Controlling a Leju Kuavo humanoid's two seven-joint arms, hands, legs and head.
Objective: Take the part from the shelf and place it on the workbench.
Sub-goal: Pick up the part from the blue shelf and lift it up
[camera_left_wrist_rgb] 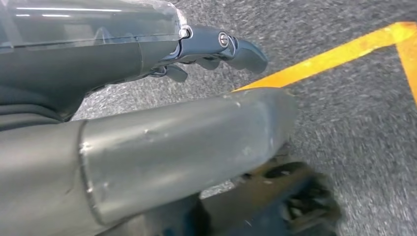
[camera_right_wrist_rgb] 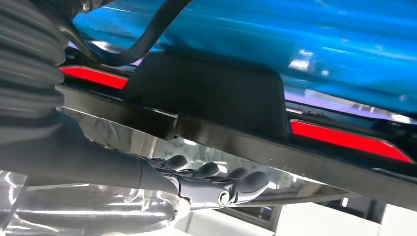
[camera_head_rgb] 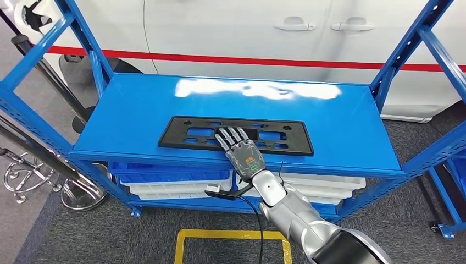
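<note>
While the flat black rectangular plastic part [camera_head_rgb: 236, 136] with cut-outs lies on the blue metal shelf [camera_head_rgb: 340, 132] near its front edge, the right hand [camera_head_rgb: 242, 149] rests on it, fingers extended, gripping nothing. Left hand [camera_left_wrist_rgb: 216, 46] hangs over grey carpet [camera_left_wrist_rgb: 344, 108], fingers loosely curled, holding nothing.

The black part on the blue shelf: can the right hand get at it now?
Probably yes. The right hand already lies over the near edge of the black part on the shelf, and nothing stands between them; a firm grip is not visible.
</note>
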